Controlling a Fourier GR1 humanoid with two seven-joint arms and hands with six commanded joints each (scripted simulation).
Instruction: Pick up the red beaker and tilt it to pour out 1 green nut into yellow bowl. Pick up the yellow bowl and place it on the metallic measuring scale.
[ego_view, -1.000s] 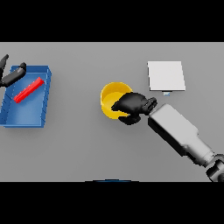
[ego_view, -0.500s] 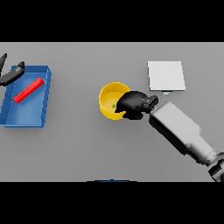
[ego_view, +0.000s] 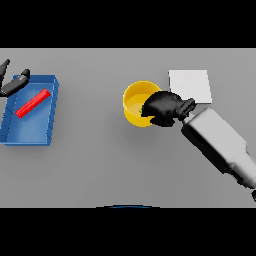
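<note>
- Yellow bowl (ego_view: 136, 102): held upright just off the grey surface (ego_view: 100, 165), near the middle of the view. A small green speck, probably the nut, shows inside near the middle of its floor; too small to be sure.
- Right hand (ego_view: 164, 107): dark fingers curled over the bowl's right rim and clamped on it, the thumb side hidden. Gripping at the rim suits a lift that keeps the bowl level, so the contents stay inside.
- Right arm (ego_view: 217, 142): white and grey, entering from the lower right, slanting up to the bowl; its line lies across the route toward the scale.
- Metallic measuring scale (ego_view: 190, 85): pale square plate just up and right of the bowl, near it but not touching; its lower left corner is partly covered by the hand. The short gap means the carry calls for only a small lift and shift.
- Judged stage: pouring appears done; the bowl is grasped but not yet on the scale.
- Blue tray (ego_view: 30, 127): well apart at the left, holding a red object (ego_view: 33, 103) lying flat and slantwise, presumably the beaker set aside.
- Left hand (ego_view: 14, 84): at the left edge over the tray's upper corner, fingers relaxed and spread, holding nothing.
</note>
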